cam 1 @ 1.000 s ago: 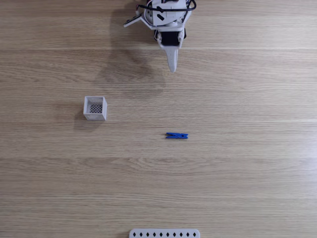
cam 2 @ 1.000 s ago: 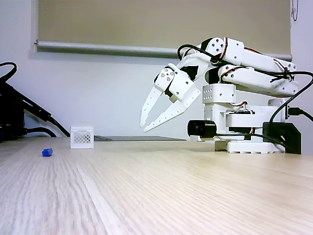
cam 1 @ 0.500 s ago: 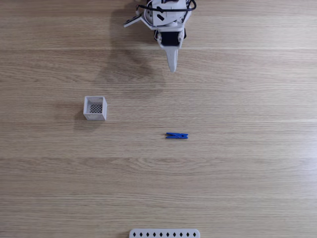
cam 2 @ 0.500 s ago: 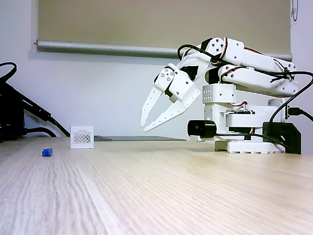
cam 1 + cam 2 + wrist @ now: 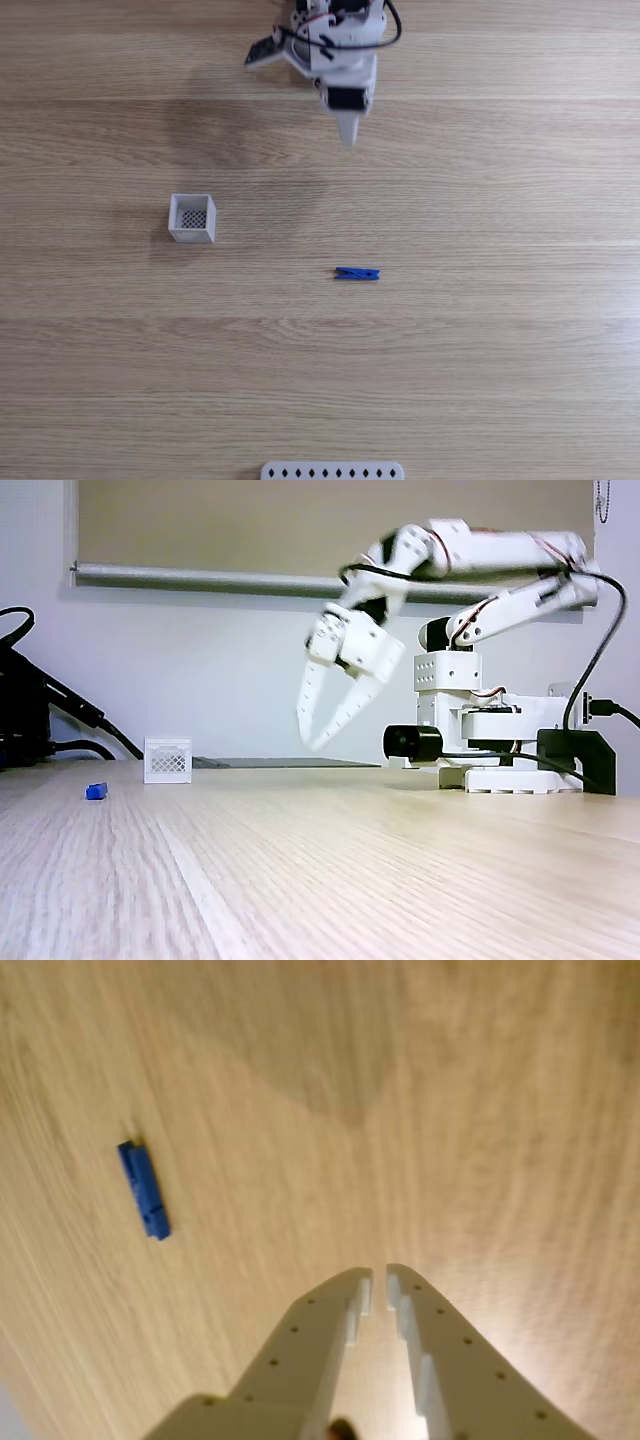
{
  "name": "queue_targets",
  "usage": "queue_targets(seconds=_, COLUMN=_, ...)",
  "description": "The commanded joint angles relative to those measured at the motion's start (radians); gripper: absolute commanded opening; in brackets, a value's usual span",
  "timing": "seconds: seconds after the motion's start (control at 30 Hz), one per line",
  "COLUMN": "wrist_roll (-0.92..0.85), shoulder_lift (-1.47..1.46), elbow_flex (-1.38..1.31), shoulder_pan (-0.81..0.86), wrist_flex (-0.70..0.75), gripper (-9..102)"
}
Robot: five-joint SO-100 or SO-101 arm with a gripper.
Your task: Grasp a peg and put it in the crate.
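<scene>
At twelve o'clock overhead, the hand (image 5: 348, 137) hovers, jaws nearly closed, empty. Peg (image 5: 357, 273) untouched at six; reach is starting

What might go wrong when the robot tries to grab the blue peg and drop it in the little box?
1. The peg is slim and lies flat on the table, while the gripper hangs away from it with jaws nearly closed. It must open wide first, or it may just push the peg away.
2. The crate is tiny, hardly wider than the peg is long, so a tilted peg could catch on the rim or tip the crate.
</scene>
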Motion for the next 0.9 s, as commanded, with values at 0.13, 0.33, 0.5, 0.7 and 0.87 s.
queue_targets(seconds=0.13, wrist_roll=-0.008, shoulder_lift=-0.614, elbow_flex=-0.635, shoulder_pan=0.017, wrist_flex=-0.034, gripper=0)
queue_targets(seconds=0.33, wrist_roll=-0.060, shoulder_lift=-0.991, elbow_flex=-0.931, shoulder_pan=0.038, wrist_flex=-0.034, gripper=0)
queue_targets(seconds=0.5, wrist_roll=-0.087, shoulder_lift=-1.109, elbow_flex=-1.101, shoulder_pan=0.054, wrist_flex=-0.032, gripper=0)
queue_targets(seconds=0.7, wrist_roll=-0.135, shoulder_lift=-1.126, elbow_flex=-1.212, shoulder_pan=0.071, wrist_flex=-0.011, gripper=6)
queue_targets(seconds=0.87, wrist_roll=-0.144, shoulder_lift=-1.127, elbow_flex=-1.216, shoulder_pan=0.077, wrist_flex=0.014, gripper=7)
